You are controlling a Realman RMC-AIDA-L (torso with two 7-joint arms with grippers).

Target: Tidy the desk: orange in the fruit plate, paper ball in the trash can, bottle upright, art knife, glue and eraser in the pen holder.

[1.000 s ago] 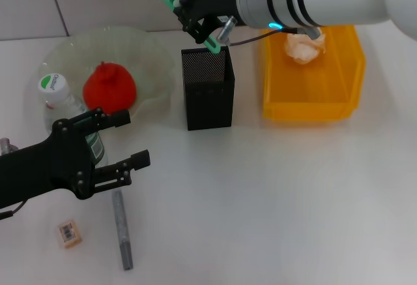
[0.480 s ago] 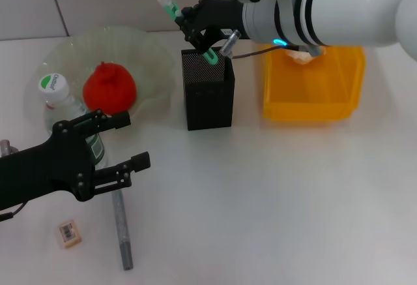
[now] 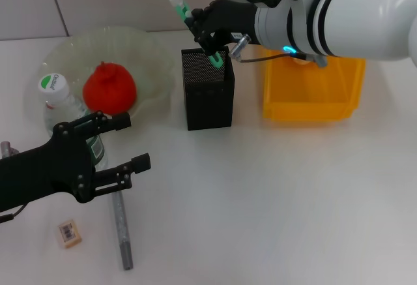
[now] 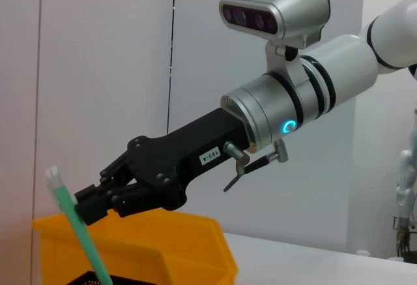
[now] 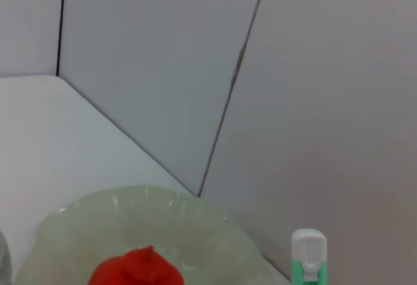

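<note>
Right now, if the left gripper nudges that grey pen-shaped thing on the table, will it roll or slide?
The grey art knife lies flat and looks round-barrelled, so it would probably roll sideways. It looks slim and likely light; the open left gripper hovers near its upper end.

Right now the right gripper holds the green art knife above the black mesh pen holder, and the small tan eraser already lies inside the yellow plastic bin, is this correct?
Not quite. The small tan eraser lies on the white table, near the left gripper, not in the yellow plastic bin; the head view shows this. The rest is right: the right gripper holds the green art knife above the black mesh pen holder.
</note>
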